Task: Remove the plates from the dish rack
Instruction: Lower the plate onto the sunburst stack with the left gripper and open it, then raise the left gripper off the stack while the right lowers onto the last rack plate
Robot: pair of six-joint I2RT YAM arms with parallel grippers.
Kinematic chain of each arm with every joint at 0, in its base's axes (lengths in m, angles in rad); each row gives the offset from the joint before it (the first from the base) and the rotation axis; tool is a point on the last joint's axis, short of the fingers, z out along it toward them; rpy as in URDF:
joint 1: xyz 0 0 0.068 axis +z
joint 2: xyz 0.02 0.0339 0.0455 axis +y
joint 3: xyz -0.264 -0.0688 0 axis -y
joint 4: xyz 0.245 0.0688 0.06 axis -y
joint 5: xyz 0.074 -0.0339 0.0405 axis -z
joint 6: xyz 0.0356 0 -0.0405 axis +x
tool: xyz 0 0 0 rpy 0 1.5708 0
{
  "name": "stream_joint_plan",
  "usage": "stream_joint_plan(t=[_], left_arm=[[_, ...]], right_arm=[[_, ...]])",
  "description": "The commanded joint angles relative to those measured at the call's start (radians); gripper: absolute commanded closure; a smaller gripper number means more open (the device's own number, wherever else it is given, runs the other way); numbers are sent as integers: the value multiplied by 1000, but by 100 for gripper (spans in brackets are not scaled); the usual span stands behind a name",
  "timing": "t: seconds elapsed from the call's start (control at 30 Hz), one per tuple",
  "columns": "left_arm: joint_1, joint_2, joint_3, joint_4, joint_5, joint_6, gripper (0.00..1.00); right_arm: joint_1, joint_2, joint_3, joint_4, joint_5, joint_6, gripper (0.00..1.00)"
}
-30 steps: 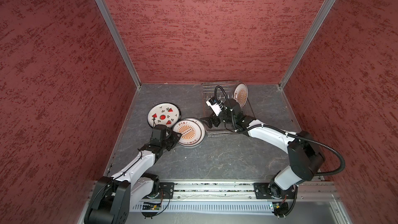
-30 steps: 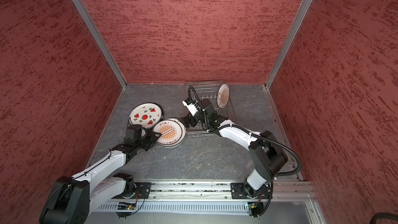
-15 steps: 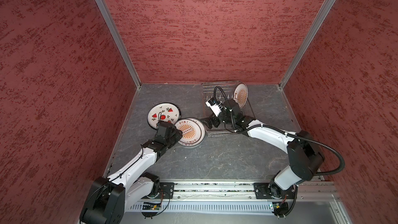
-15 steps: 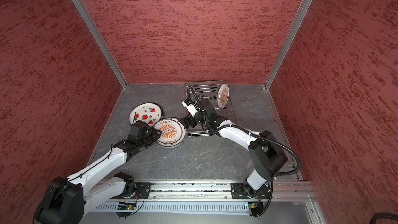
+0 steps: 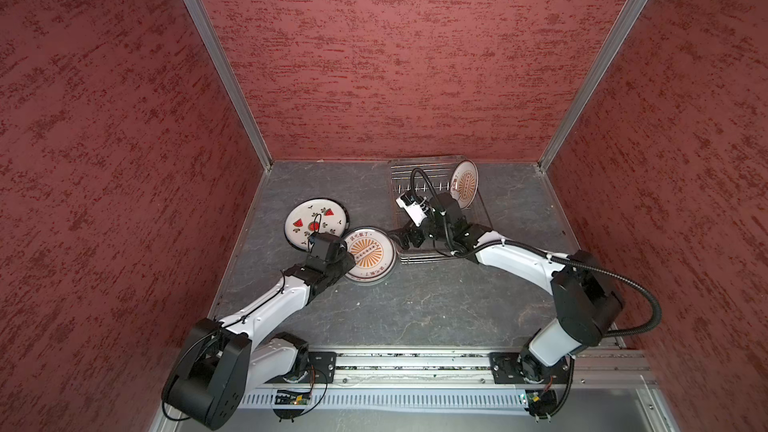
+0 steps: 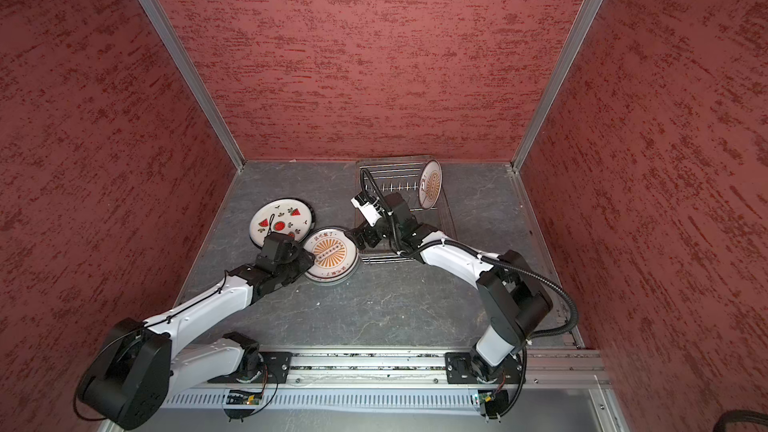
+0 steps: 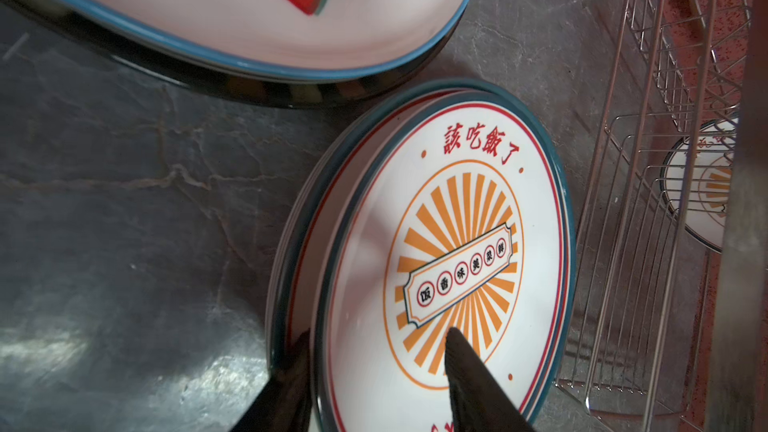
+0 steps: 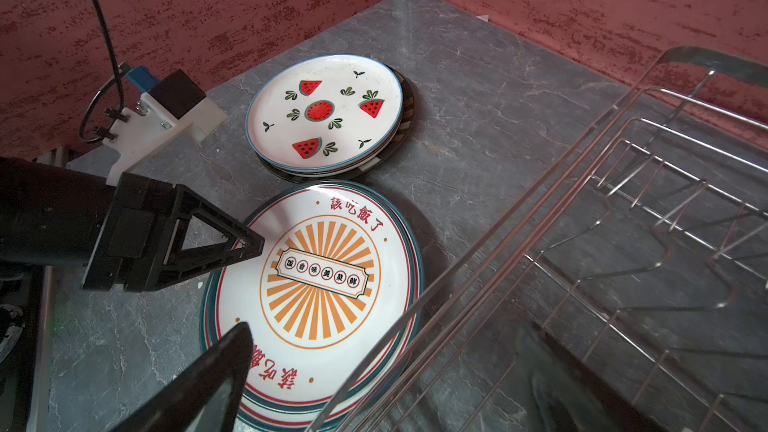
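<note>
Left fingers parted astride sunburst plate rim, not clamped; watermelon plate just beyond. Right fingers spread wide, empty, astride rack wall; upright plate beyond.

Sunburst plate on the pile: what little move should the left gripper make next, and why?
Probably draw the left gripper back off the sunburst plate. Its jaws stand apart around the rim, and the plate lies flat on its pile, so it looks set down. One standing plate waits in the dish rack.

Mottled red walls, aluminium corner posts, grey marbled floor
</note>
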Motion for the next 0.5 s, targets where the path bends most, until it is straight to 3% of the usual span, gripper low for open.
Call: stream_joint_plan(t=[0.0, 0.23, 0.37, 0.47], left_arm=[[-20, 1, 39, -27, -66, 23, 49], [-38, 2, 54, -62, -112, 22, 49], [-64, -9, 76, -123, -199, 20, 48], [-61, -21, 66, -101, -178, 26, 48]], right_arm=[[6, 9, 20, 3, 16, -31, 1], [7, 9, 19, 4, 23, -32, 1], [8, 0, 17, 11, 11, -28, 1], [8, -4, 20, 13, 5, -25, 1]])
